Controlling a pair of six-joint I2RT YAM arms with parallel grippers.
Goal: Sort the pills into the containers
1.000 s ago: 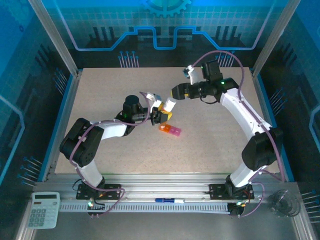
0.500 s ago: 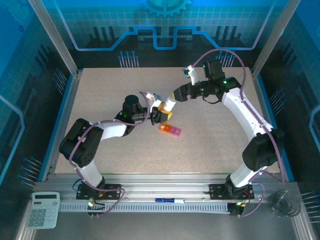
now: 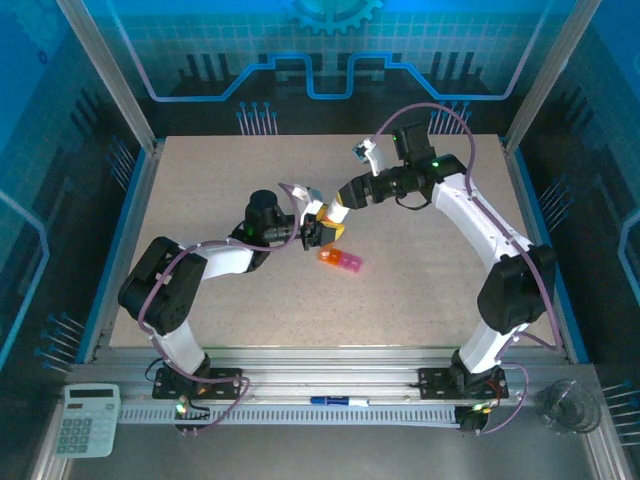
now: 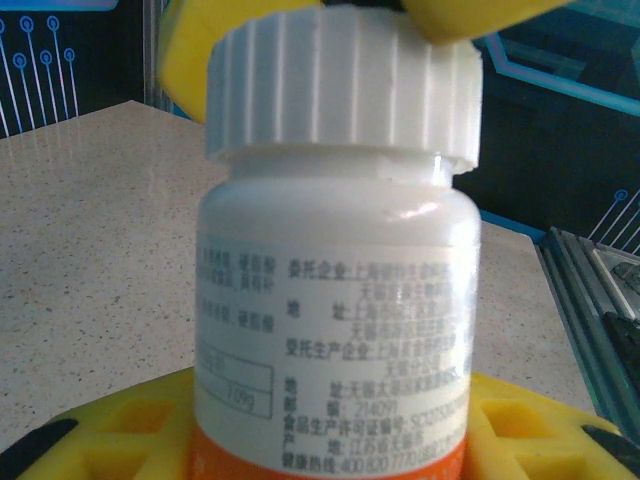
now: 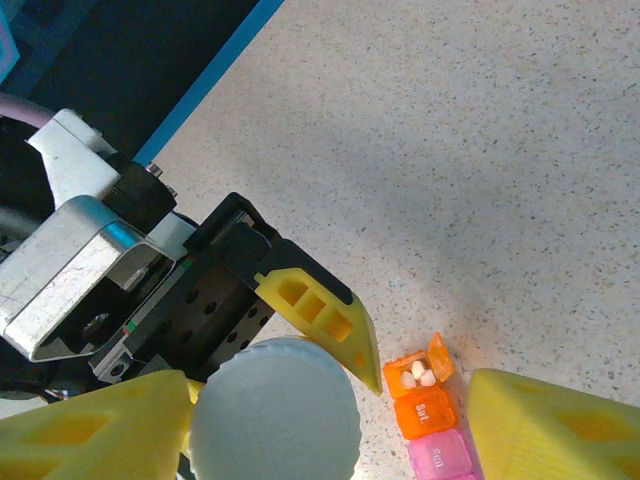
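Note:
My left gripper is shut on a white pill bottle and holds it above the table, cap pointing to my right gripper. In the left wrist view the bottle stands between my yellow fingers, with the ribbed cap above. In the right wrist view my open gripper straddles the cap; its left finger is next to the cap, the right one stands clear. The containers lie below: an open orange compartment holds white pills.
The containers lie on the speckled table just in front of the held bottle. A calculator and a pen rest on the rail at the near edge. Blue frame walls line both table sides.
My right gripper has moved left and down to the bottle's cap, and its jaws have narrowed. The left arm and the bottle have stayed still.

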